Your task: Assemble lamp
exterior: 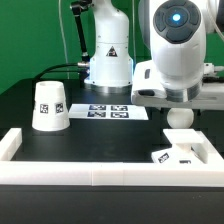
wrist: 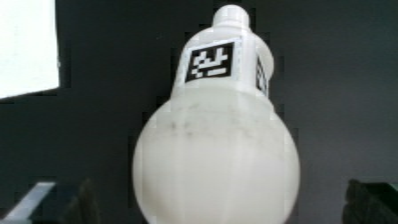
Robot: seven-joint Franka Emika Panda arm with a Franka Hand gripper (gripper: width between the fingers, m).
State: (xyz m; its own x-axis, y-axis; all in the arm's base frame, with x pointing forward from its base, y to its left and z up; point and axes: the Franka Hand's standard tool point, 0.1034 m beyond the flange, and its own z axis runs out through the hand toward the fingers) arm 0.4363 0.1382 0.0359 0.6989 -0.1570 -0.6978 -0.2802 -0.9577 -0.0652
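The tool (exterior: pixel 180 108) hangs spread wide straddling the bulb (wrist: pixel 217 160), which lies on the worktop (exterior: pixel 100 145) beside the base (exterior: pixel 185 152), apparently lined up to grab it; the shade (exterior: pixel 49 106) stands well apart.

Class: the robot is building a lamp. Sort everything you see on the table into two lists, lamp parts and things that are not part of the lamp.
Lamp parts:
- shade, standing towards the exterior view's left
- bulb, below the open gripper
- base, in the corner at the exterior view's right

Not part of the lamp:
- marker board
- border rails
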